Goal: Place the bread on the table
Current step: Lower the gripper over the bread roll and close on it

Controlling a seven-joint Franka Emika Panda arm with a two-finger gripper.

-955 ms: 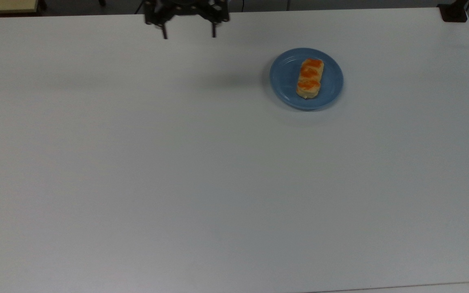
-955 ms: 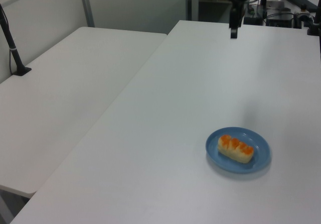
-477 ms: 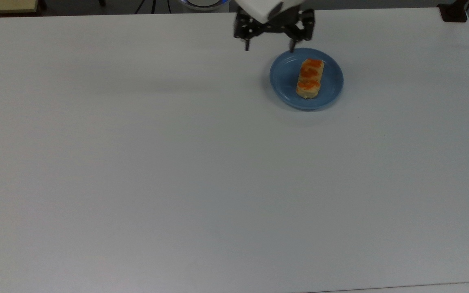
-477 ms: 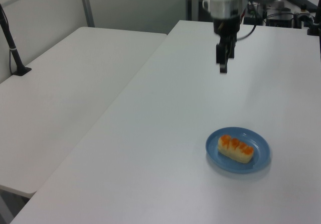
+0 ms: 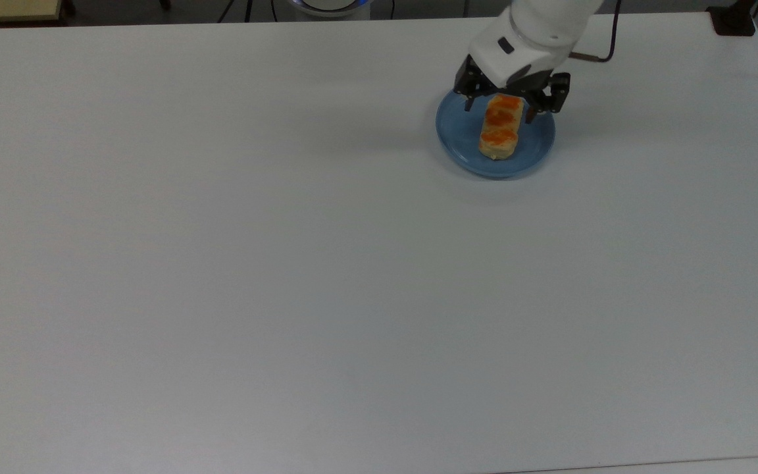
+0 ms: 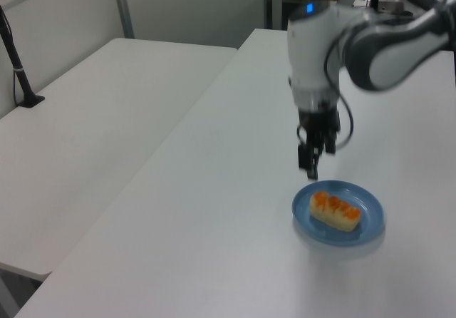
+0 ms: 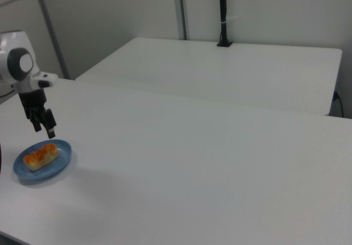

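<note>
The tool, fingers apart, is held above the far end of the bread, whose long axis is straddled.

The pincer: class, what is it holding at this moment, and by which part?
Nothing. The pincer hangs open above the far end of the bread, which lies on the blue plate.

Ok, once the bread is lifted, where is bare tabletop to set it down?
Nearly all of the table is bare: everything to the top view's left of and below the blue plate. It is crowded only at the plate, where the open gripper hovers over the bread.
</note>
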